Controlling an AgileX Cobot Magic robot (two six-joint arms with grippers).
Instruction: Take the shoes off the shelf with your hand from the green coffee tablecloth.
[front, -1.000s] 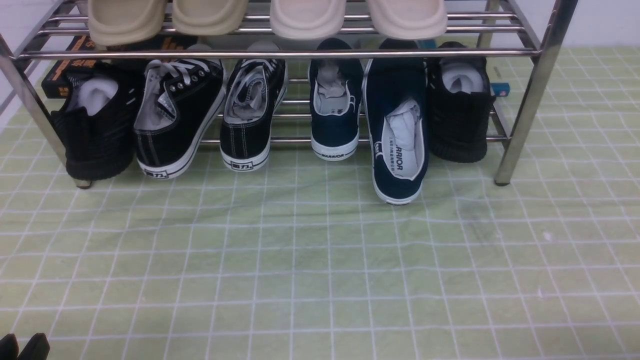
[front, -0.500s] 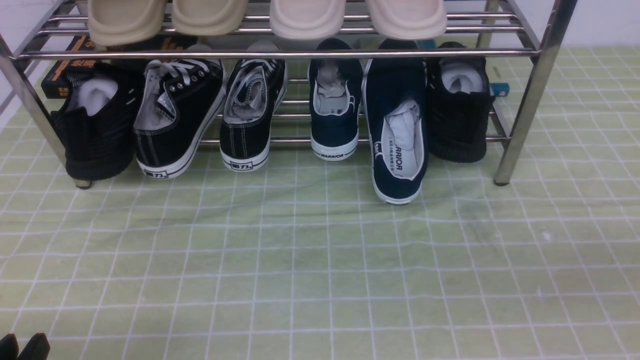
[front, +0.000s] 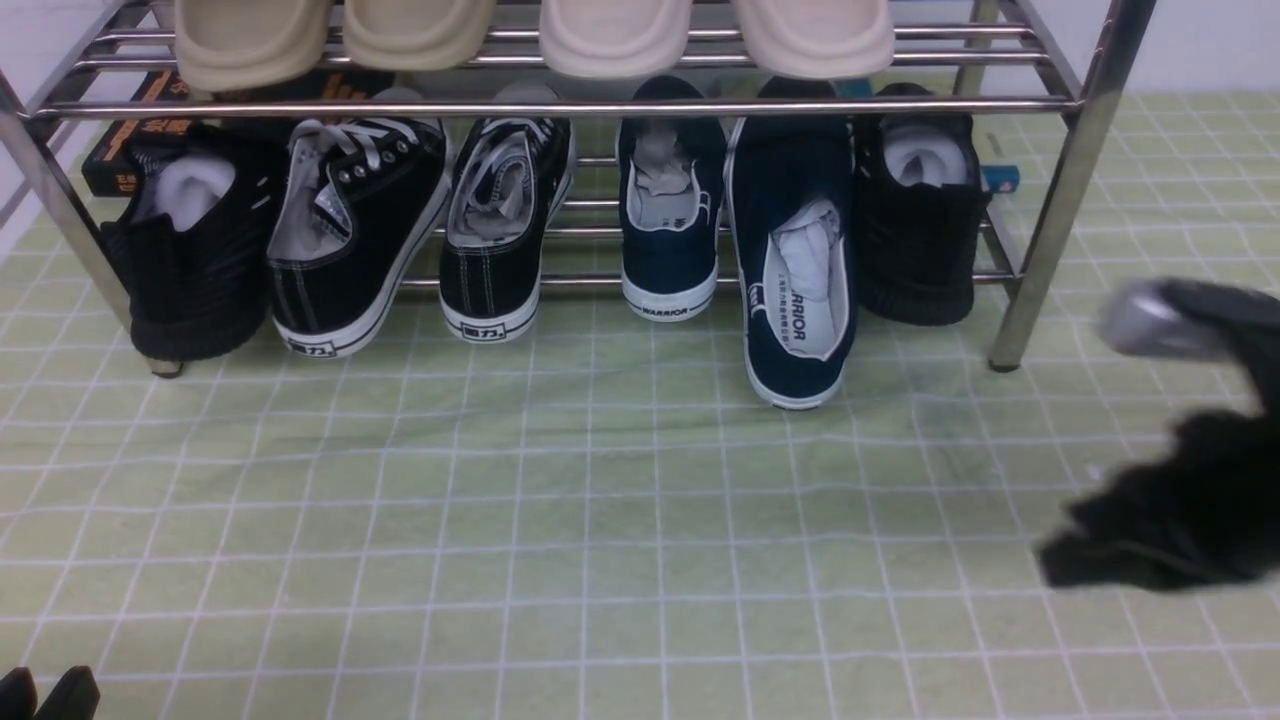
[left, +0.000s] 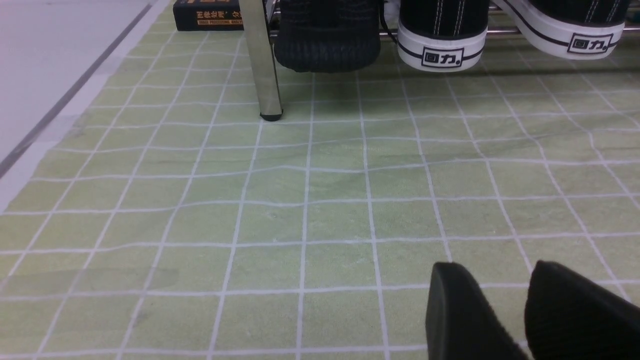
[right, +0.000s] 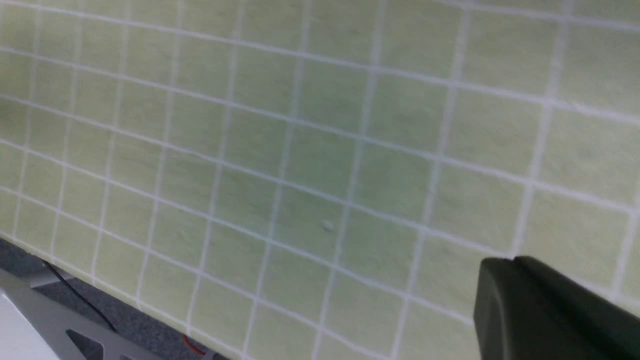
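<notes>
Shoes (front: 790, 170): on the shelf's (front: 560, 106) lower tier, well apart from the right claw (front: 1060, 568) — ahead, to its left.
Right claw: closed, empty — blurred, arm reaching above the green coffee tablecloth (front: 600, 520).

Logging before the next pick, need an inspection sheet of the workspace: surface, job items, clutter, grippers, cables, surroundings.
Surface: green tablecloth, slightly wrinkled; faint dark smudge near the rack's right front leg.
Job's things: shelf stands on the cloth; one navy shoe sits on the lower tier; the other navy shoe juts forward, heel past the front bar.
Clutter: black lace-up sneakers, black knit shoes, beige slippers on the top tier, black box behind the left leg.
Grippers: left gripper fingers slightly apart, empty; right gripper shut, empty, over bare cloth.
Cables: thin black cable past the cloth's edge.
Surroundings: white wall, dark grey floor.
</notes>
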